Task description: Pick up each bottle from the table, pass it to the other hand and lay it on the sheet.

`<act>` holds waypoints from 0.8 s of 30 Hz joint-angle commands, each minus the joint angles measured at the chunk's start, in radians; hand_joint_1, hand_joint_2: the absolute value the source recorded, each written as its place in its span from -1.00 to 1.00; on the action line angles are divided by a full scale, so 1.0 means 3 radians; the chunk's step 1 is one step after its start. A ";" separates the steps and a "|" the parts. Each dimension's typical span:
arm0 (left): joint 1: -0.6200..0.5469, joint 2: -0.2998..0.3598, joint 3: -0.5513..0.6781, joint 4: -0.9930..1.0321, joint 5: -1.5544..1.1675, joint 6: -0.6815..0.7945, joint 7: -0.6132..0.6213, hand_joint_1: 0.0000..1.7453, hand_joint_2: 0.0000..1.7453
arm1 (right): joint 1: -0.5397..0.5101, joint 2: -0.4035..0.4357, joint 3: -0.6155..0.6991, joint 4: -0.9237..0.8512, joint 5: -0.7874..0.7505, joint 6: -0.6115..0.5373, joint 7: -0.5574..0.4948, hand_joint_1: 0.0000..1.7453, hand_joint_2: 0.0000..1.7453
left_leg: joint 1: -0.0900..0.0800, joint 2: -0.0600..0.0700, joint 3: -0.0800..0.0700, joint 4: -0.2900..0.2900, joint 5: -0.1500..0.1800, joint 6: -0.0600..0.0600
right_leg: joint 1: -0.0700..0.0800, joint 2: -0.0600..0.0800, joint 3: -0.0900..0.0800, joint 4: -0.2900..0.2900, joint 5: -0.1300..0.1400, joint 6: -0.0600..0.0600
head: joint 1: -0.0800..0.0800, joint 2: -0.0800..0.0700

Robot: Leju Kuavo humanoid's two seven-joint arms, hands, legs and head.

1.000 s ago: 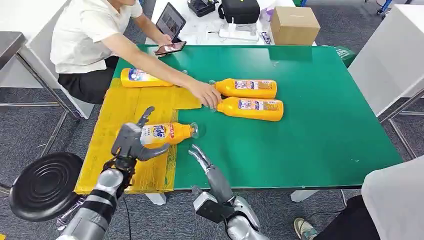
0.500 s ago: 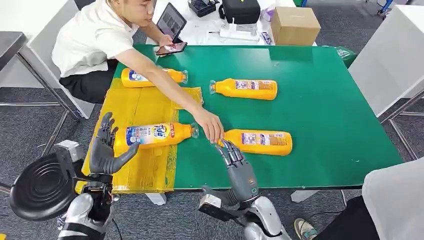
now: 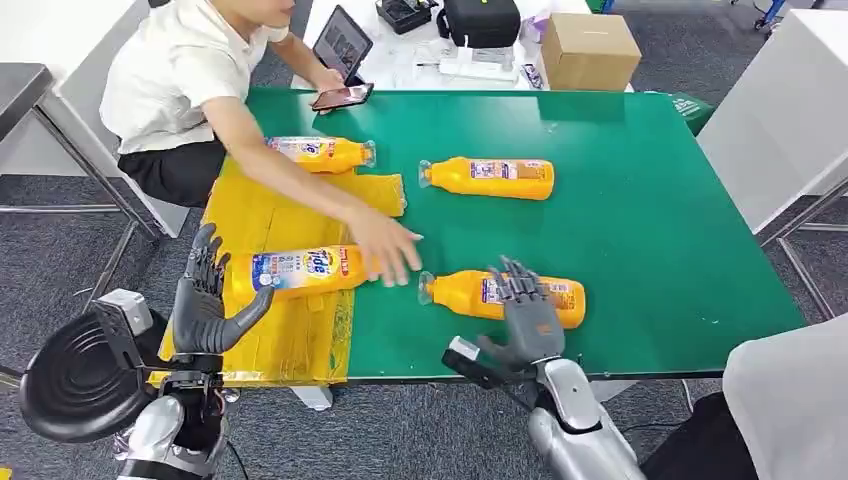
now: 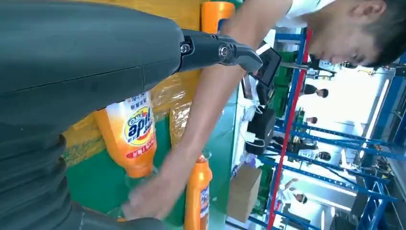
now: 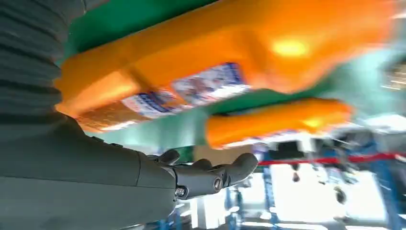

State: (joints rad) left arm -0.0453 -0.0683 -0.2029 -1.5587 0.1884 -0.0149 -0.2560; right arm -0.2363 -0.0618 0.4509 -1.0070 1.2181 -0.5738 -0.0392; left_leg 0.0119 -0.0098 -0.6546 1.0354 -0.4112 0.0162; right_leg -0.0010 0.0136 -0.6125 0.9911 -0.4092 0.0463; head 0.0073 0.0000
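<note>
Two orange plastic bottles lay on the yellow sheet (image 3: 262, 215); since a moment earlier my right hand (image 3: 520, 315) had advanced over the nearest orange bottle (image 3: 505, 297) on the green tabletop (image 3: 640, 200), fingers spread, nothing grasped. My left hand (image 3: 205, 300) stood released. Pickup came next, I judged.

A person's hand (image 3: 385, 248) reaches across the yellow sheet (image 3: 270, 215) at nine o'clock. The right hand (image 3: 525, 318) spreads over a bottle (image 3: 505, 297) at six o'clock; the left hand (image 3: 207, 300) hovers spread.
</note>
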 commanded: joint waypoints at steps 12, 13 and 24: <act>0.0226 -0.0032 -0.0003 -0.0136 -0.0126 0.0034 0.0092 -1.00 1.00 | 0.0038 -0.0105 -0.0522 0.0671 0.0564 0.0196 0.0719 -1.00 1.00 | -0.0001 -0.0009 0.0022 -0.0005 -0.0003 -0.0001 | 0.0000 -0.0012 0.0015 -0.0007 -0.0008 -0.0003 | 0.0000 0.0000; 0.0228 -0.0036 -0.0003 -0.0134 -0.0126 0.0032 0.0096 -1.00 1.00 | 0.0046 -0.0104 -0.0545 0.0660 0.0611 0.0192 0.0739 -1.00 1.00 | -0.0003 -0.0011 0.0030 -0.0007 -0.0004 0.0000 | -0.0002 -0.0017 0.0021 -0.0009 -0.0009 -0.0004 | 0.0000 0.0000; 0.0147 -0.0036 -0.0125 -0.0027 -0.0117 0.0000 0.0125 -1.00 1.00 | -0.0190 -0.0077 -0.0769 0.0863 0.0424 0.0081 0.0435 -1.00 1.00 | -0.0005 -0.0007 0.0045 -0.0011 -0.0009 0.0000 | -0.0003 -0.0013 0.0029 -0.0014 -0.0008 -0.0006 | 0.0000 0.0000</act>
State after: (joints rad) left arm 0.0344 -0.0839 -0.2026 -1.6159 0.1492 -0.0061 -0.2289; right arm -0.2556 -0.0870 0.2965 -0.8869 1.4134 -0.5538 0.1646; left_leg 0.0115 -0.0098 -0.6452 1.0353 -0.4134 0.0169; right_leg -0.0012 0.0136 -0.6043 0.9893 -0.4104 0.0455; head 0.0072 0.0000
